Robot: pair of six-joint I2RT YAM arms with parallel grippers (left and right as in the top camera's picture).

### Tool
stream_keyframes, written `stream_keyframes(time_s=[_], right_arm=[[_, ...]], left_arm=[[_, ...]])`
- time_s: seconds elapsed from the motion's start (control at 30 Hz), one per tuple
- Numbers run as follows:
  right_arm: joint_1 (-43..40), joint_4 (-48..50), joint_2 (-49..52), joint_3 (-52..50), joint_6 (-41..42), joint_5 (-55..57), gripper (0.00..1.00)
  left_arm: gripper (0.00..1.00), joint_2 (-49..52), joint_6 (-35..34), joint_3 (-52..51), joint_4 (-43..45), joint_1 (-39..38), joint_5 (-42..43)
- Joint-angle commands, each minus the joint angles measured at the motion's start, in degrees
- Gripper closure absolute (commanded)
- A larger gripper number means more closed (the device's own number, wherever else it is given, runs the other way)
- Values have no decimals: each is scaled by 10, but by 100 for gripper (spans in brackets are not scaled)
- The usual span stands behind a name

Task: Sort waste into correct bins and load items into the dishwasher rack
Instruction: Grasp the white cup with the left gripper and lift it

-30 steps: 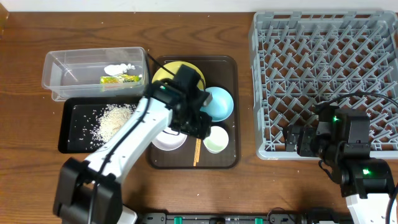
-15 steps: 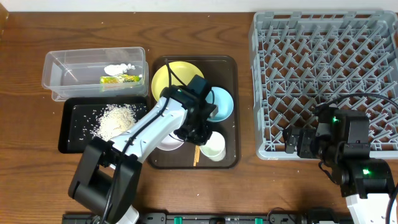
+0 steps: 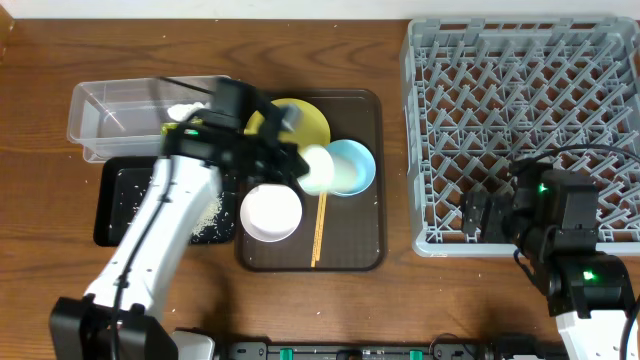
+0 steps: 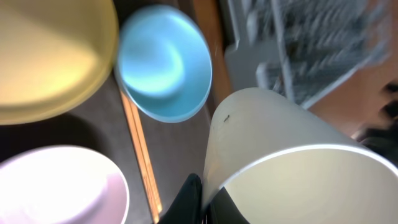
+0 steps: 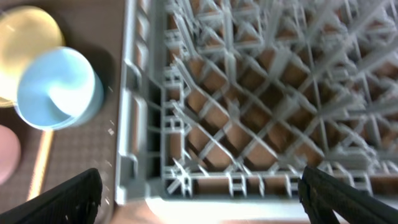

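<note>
Calling 12 o'clock the side away from the arm bases, I start closest to me. My right gripper (image 3: 479, 222) sits at the near edge of the dishwasher rack (image 3: 520, 90), close to its 7 o'clock corner. Its fingers are spread wide with nothing between them, and its wrist view looks along the rack's grey wall.

On the brown serving tray (image 3: 370, 250), the white bowl (image 3: 271, 211) sits at 8 o'clock, mouth up. The chopsticks (image 3: 319, 228) lie side by side at 6 o'clock, pointing roughly away from me.

Further in, over the middle of that tray, my left gripper (image 3: 292, 162) is clamped on the rim of the cup (image 3: 318, 168). The cup is lifted clear of the tray and tipped over on its side. In the left wrist view it fills the lower right of the frame, with a dark finger (image 4: 188, 198) pressed against its outer wall.

The light blue bowl (image 3: 352, 166) sits at 3 o'clock from the cup, and from above the two overlap. The yellow plate (image 3: 300, 118) lies at the tray's 12 o'clock, partly under my left arm.

At the tray's 9 o'clock is the black tray (image 3: 120, 215), holding scattered rice grains (image 3: 207, 213). Beyond it is the clear tub (image 3: 90, 120) with the white tissue (image 3: 185, 109) inside. My arm blocks the spot beside the tissue.
</note>
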Motion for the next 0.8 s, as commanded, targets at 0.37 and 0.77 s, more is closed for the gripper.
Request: stream_keyframes(time_s=[0.37, 0.77], right_arm=[[37, 75, 167, 11, -206, -555, 5], [92, 313, 247, 11, -173, -608, 3]], left_arm=[[94, 129, -11, 2, 27, 49, 465], [94, 134, -11, 2, 27, -4, 462]])
